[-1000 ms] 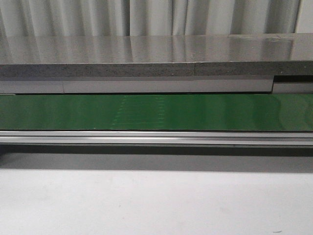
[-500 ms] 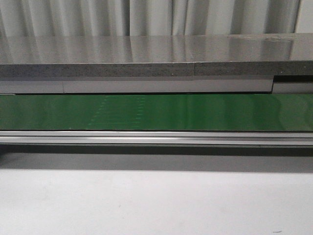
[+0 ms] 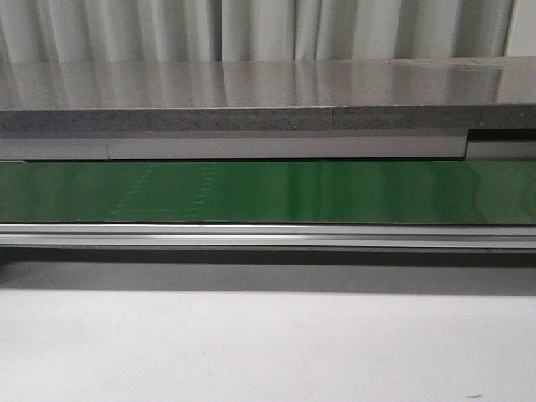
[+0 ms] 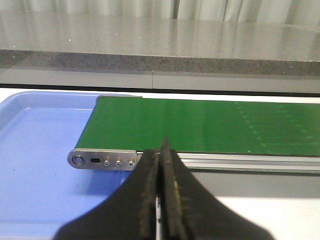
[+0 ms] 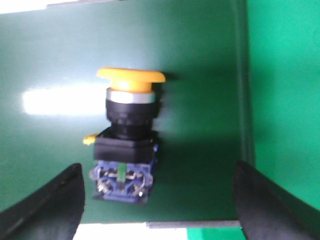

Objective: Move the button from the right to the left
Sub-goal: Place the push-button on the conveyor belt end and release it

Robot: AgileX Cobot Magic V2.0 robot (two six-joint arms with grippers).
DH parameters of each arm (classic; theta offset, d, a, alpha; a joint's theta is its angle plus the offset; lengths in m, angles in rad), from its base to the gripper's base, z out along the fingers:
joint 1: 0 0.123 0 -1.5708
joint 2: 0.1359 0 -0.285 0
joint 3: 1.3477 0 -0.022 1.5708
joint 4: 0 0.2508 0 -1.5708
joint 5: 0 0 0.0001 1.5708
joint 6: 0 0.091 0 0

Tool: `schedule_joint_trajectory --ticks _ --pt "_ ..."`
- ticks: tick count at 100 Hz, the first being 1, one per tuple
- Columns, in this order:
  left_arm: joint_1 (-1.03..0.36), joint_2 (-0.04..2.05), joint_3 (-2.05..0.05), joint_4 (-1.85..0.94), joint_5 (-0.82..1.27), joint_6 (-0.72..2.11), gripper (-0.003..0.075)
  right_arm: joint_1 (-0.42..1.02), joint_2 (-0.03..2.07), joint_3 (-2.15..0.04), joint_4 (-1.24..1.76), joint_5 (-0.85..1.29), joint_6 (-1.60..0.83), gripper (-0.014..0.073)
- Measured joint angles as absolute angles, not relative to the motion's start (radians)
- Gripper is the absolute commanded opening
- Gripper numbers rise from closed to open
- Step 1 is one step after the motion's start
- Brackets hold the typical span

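Observation:
The button [image 5: 127,140] shows only in the right wrist view. It has a yellow-orange mushroom cap, a black body and a blue terminal block. It lies on a dark green surface [image 5: 200,100], cap pointing away from the fingers. My right gripper [image 5: 158,167] is open over it, with its black fingers [image 5: 55,205] wide apart on either side and not touching it. My left gripper [image 4: 162,150] is shut and empty, in front of the left end of the green conveyor belt [image 4: 200,125]. Neither gripper nor the button shows in the front view.
A blue tray [image 4: 35,150] lies under and left of the belt's end. The belt [image 3: 335,193] runs across the front view on a metal rail [image 3: 251,237]. A grey stone counter [image 3: 251,92] stands behind it, and a white table [image 3: 251,352] lies in front.
Faint dotted marks on the green belt have drifted to the left in the front view. Nothing else there has changed.

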State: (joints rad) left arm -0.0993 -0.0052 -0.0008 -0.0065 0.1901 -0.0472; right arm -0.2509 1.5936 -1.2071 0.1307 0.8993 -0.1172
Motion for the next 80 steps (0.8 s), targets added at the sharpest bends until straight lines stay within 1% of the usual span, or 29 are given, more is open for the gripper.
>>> schedule_joint_trajectory --ticks 12,17,22,24,26,28,29,31,36,38,40,44,45,51,52,53,54,57,80 --pt "-0.099 -0.005 -0.001 -0.006 0.190 -0.047 -0.0020 -0.219 1.549 -1.207 0.131 0.924 -0.117 0.0590" --pt "-0.099 -0.005 -0.001 -0.006 0.190 -0.047 -0.0020 -0.203 1.530 -1.204 0.131 0.932 -0.117 0.0562" --pt "-0.099 -0.005 -0.001 -0.006 0.190 -0.047 -0.0020 -0.187 1.510 -1.199 0.131 0.938 -0.117 0.0509" --pt "-0.099 -0.005 -0.001 -0.006 0.190 -0.047 -0.0020 -0.180 1.502 -1.194 0.131 0.941 -0.117 0.0469" --pt "-0.099 -0.005 -0.001 -0.006 0.190 -0.047 -0.0020 -0.172 1.492 -1.192 0.131 0.943 -0.117 0.0447" --pt "-0.099 -0.005 -0.001 -0.006 0.190 -0.047 -0.0020 -0.166 1.484 -1.190 0.131 0.945 -0.117 0.0400" --pt "-0.099 -0.005 -0.001 -0.006 0.190 -0.047 -0.0020 -0.163 1.481 -1.188 0.131 0.945 -0.117 0.0400" --pt "-0.099 -0.005 -0.001 -0.006 0.190 -0.047 -0.0020 -0.156 1.471 -1.183 0.131 0.947 -0.117 0.0349" --pt "-0.099 -0.005 -0.001 -0.006 0.190 -0.047 -0.0020 -0.139 1.450 -1.173 0.131 0.948 -0.117 0.0271" --pt "-0.099 -0.005 -0.001 -0.006 0.190 -0.047 -0.0020 -0.132 1.440 -1.168 0.131 0.948 -0.117 0.0218" --pt "-0.099 -0.005 -0.001 -0.006 0.190 -0.047 -0.0020 -0.126 1.430 -1.163 0.129 0.948 -0.117 0.0193" --pt "-0.099 -0.005 -0.001 -0.006 0.190 -0.047 -0.0020 -0.118 1.410 -1.152 0.127 0.948 -0.117 0.0107" --pt "-0.099 -0.005 -0.001 -0.006 0.190 -0.047 -0.0020 -0.115 1.406 -1.148 0.127 0.948 -0.117 0.0107" --pt "-0.099 -0.005 -0.001 -0.006 0.190 -0.047 -0.0020 -0.105 1.376 -1.128 0.125 0.944 -0.117 -0.0001" --pt "-0.099 -0.005 -0.001 -0.006 0.190 -0.047 -0.0020 -0.105 1.372 -1.123 0.123 0.942 -0.117 -0.0001" --pt "-0.099 -0.005 -0.001 -0.006 0.190 -0.047 -0.0020 -0.102 1.365 -1.120 0.123 0.940 -0.117 -0.0029" --pt "-0.099 -0.005 -0.001 -0.006 0.190 -0.047 -0.0020 -0.102 1.362 -1.114 0.123 0.940 -0.117 -0.0029" --pt "-0.099 -0.005 -0.001 -0.006 0.190 -0.047 -0.0020 -0.101 1.347 -1.103 0.123 0.935 -0.117 -0.0071" --pt "-0.099 -0.005 -0.001 -0.006 0.190 -0.047 -0.0020 -0.101 1.203 -0.980 0.097 0.859 -0.117 -0.0066"
